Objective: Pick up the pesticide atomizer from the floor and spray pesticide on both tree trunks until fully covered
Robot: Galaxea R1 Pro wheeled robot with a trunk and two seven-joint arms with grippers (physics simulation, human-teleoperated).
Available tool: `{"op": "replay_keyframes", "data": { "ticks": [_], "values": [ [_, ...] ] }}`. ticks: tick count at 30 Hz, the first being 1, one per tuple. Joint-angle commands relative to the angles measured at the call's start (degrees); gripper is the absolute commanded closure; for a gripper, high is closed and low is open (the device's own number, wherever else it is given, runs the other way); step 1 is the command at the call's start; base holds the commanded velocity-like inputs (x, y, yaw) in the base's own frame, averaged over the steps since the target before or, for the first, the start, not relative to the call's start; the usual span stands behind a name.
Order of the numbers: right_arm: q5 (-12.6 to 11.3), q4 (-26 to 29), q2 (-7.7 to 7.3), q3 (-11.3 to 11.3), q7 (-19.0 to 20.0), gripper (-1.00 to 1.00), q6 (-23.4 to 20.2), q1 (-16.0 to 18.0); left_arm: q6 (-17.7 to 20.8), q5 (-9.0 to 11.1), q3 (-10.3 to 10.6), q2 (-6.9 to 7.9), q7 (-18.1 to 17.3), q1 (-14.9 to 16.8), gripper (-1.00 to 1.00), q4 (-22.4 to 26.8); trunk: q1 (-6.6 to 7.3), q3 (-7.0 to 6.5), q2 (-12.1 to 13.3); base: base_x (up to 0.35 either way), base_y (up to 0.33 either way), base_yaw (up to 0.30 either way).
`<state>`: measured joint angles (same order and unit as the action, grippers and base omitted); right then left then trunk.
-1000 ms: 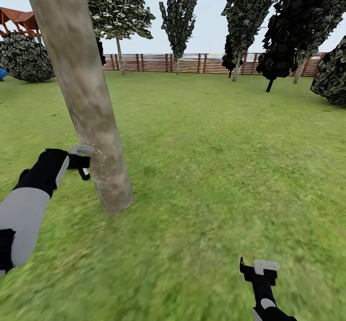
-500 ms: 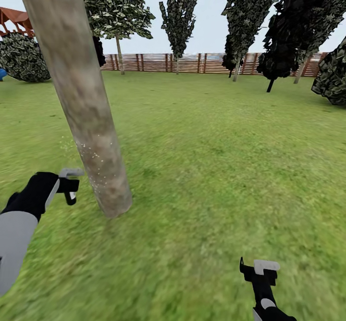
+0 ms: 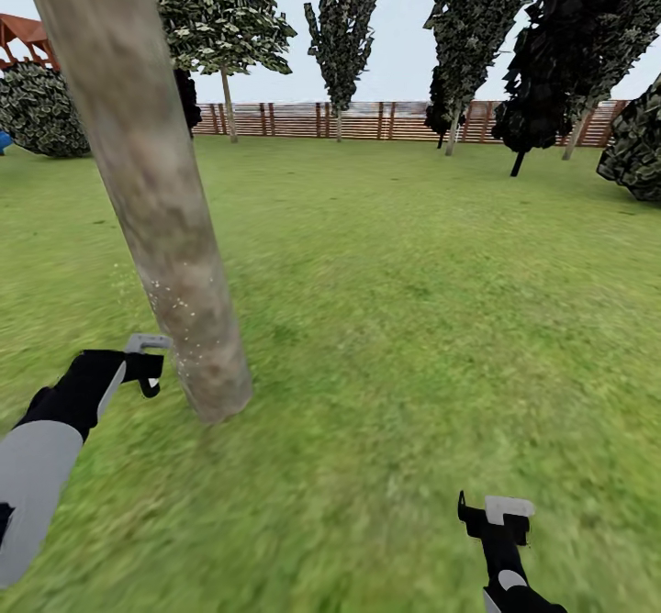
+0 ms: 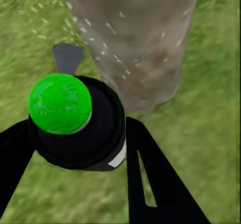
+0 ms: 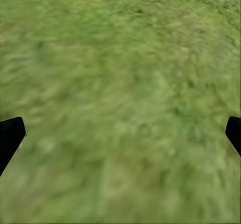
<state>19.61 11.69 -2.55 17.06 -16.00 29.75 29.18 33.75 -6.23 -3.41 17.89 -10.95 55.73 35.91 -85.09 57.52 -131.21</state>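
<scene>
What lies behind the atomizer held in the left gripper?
In the left wrist view, behind the atomizer in the left gripper stands the tree trunk, flecked with white pesticide specks, on grass. The atomizer covers the ground directly beneath it.

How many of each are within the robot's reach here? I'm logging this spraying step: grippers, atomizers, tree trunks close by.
Grippers: 2 (left gripper shut on the atomizer, right gripper open)
Pesticide atomizer: 1
Tree trunk beside the left gripper: 1
Total: 4
</scene>
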Motion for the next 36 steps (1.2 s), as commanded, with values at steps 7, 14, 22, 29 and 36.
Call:
{"op": "replay_keyframes", "data": {
  "ticks": [7, 14, 22, 29, 36],
  "values": [
    [0.02, -0.07, 0.00, 0.00, 0.07, -1.00, 0.02, 0.00, -0.88, -0.50, -0.02, -0.68, 0.05, -3.26, 1.00, 0.03, 0.00, 0.00, 0.00, 0.126, 0.019, 0.000],
    [0.03, -0.04, 0.00, 0.00, 0.08, -1.00, 0.02, 0.00, -1.27, -0.35, -0.02, -1.16, 0.05, -3.47, 1.00, 0.03, 0.00, 0.00, 0.00, 0.001, -0.096, 0.220],
    [0.03, -0.04, 0.00, 0.00, 0.09, -1.00, 0.02, 0.00, -1.32, -0.36, -0.02, -1.37, 0.05, -3.48, 1.00, 0.03, 0.00, 0.00, 0.00, 0.000, -0.272, 0.042],
    [0.04, -0.06, 0.00, 0.00, 0.09, -1.00, 0.01, 0.00, -1.32, -0.39, -0.02, -2.00, 0.14, -3.50, 1.00, 0.03, 0.00, 0.00, 0.00, 0.000, -0.274, 0.000],
    [0.06, -0.06, 0.00, -0.06, 0.09, -1.00, 0.01, 0.00, -1.32, -0.57, -0.09, -2.07, 0.21, -3.60, 1.00, 0.04, 0.00, 0.00, 0.00, 0.000, -0.274, 0.000]
  ]
}}
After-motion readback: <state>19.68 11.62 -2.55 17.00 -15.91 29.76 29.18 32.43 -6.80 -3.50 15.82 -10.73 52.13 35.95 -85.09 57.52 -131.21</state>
